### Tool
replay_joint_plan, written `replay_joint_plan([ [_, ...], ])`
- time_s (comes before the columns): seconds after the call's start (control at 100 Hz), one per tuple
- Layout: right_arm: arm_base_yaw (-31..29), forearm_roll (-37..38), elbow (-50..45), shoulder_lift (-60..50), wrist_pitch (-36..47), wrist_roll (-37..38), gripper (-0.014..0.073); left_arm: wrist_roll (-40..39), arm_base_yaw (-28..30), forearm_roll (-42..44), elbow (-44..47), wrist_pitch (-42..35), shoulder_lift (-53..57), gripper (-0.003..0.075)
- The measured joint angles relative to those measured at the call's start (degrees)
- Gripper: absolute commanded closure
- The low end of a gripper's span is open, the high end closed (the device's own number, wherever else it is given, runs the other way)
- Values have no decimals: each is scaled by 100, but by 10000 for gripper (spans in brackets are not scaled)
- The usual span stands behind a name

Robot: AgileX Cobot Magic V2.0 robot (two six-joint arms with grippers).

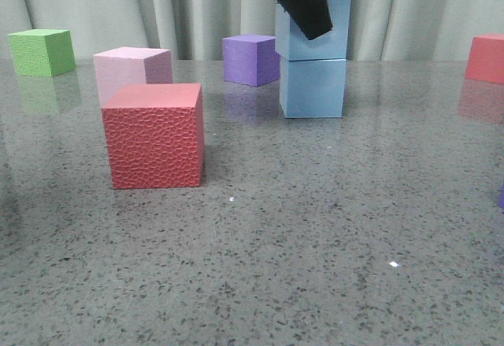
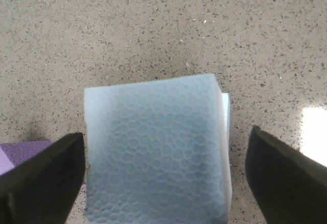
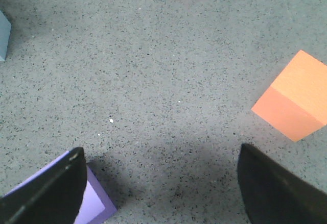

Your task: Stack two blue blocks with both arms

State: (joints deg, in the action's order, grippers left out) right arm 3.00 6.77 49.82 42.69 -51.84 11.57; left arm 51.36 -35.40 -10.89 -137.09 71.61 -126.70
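The left end effector (image 2: 163,183) is released: in its wrist view both dark fingers (image 2: 41,178) stand clear of the upper blue block (image 2: 156,157), with bare tabletop (image 2: 153,35) showing in the gaps on either side. In the front view this block (image 1: 315,31) sits at upper centre on the lower blue block (image 1: 313,87), nearly squared up, with a slight overhang toward the left of the frame. A thin pale edge of the lower block shows past the upper one in the wrist view. So the stack looks made; what seems left is lifting the left arm away without nudging it.

The right end effector (image 3: 163,188) is also spread wide and empty, over open tabletop between a purple cube (image 3: 92,203) at lower left and an orange cube (image 3: 294,99) at right.

Room around the stack is fair: the purple cube (image 1: 250,59) stands near, just left of it in the front view, and the red cube (image 1: 155,135) and pink cube (image 1: 132,68) are well apart.
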Motion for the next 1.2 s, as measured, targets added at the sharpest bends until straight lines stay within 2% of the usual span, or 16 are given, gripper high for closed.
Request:
replay_joint_plan([
  [0.33, 0, 0, 0, 0, 0, 0, -6, -12, 0, 73, -65, 29, 0, 55],
  [0.56, 0, 0, 0, 0, 0, 0, -6, -554, 0, 290, -375, 66, 39, 57],
  [0.94, 0, 0, 0, 0, 0, 0, -6, -1400, 28, 339, -448, 92, 774, 57],
  [1.08, 0, 0, 0, 0, 0, 0, -6, -2123, 337, 339, -448, 105, 1019, 57],
  [1.2, 0, 0, 0, 0, 0, 0, -6, -2594, 840, 361, -448, 118, 1188, 57],
])
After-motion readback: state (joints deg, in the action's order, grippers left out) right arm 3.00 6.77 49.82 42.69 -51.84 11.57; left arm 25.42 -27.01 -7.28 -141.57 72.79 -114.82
